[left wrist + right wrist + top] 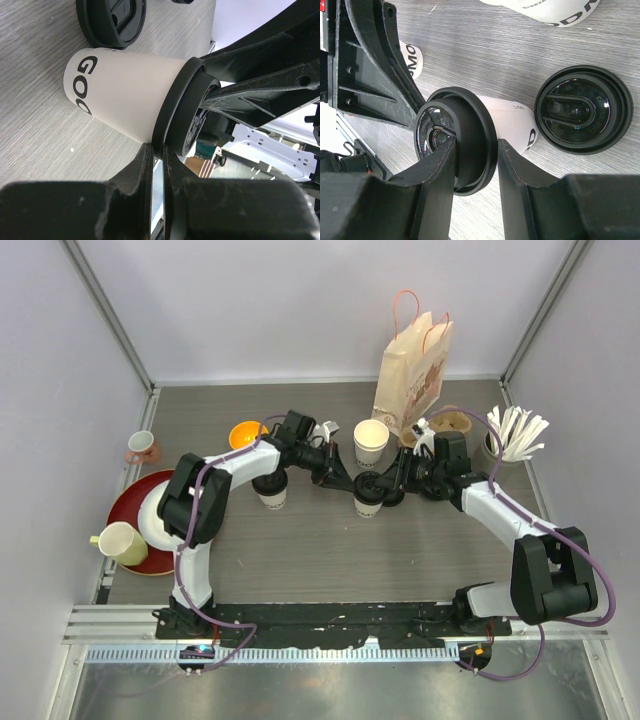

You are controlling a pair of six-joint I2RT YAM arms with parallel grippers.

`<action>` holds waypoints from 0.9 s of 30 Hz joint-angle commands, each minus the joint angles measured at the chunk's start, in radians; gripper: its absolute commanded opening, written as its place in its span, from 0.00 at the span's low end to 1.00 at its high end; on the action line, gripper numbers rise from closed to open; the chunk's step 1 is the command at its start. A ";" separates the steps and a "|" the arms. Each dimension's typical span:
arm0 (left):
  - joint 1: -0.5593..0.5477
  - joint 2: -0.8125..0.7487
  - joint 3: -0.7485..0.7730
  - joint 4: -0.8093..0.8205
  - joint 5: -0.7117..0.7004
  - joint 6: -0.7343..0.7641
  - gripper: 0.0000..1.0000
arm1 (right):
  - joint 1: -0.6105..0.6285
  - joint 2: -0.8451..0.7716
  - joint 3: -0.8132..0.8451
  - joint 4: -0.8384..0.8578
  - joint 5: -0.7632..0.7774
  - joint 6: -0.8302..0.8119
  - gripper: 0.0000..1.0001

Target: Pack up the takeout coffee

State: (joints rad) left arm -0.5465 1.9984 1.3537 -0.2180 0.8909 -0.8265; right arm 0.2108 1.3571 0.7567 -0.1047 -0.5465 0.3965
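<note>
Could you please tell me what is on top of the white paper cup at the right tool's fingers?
A round black plastic lid sits on the white paper cup, with the right tool astride it. The lid hides whatever is inside.

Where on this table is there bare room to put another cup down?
Free: the strip between the near table edge and the left lidded cup and right lidded cup; also behind the orange bowl, left of the paper bag. Crowded: the middle and the red plate side.
</note>
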 commanded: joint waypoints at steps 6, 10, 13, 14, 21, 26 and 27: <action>-0.046 -0.019 0.030 -0.173 -0.300 0.185 0.00 | 0.015 0.047 -0.005 -0.161 0.060 -0.010 0.24; -0.046 -0.073 0.085 -0.207 -0.279 0.224 0.08 | 0.016 0.030 0.030 -0.165 0.043 -0.005 0.29; -0.046 -0.084 0.120 -0.230 -0.248 0.236 0.16 | 0.016 0.031 0.049 -0.167 0.030 -0.008 0.31; -0.044 -0.087 0.127 -0.238 -0.239 0.237 0.20 | 0.024 0.030 0.055 -0.168 0.026 -0.007 0.31; -0.043 -0.099 0.194 -0.284 -0.205 0.273 0.38 | 0.044 0.014 0.101 -0.174 0.022 -0.004 0.42; -0.038 -0.105 0.240 -0.328 -0.202 0.303 0.42 | 0.045 0.011 0.138 -0.188 0.025 -0.008 0.52; -0.036 -0.105 0.252 -0.331 -0.202 0.309 0.42 | 0.044 0.011 0.145 -0.194 0.029 -0.011 0.55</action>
State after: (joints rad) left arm -0.5835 1.9396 1.5391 -0.5251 0.6697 -0.5621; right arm 0.2455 1.3624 0.8459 -0.2653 -0.5289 0.3958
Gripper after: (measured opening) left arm 0.415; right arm 0.517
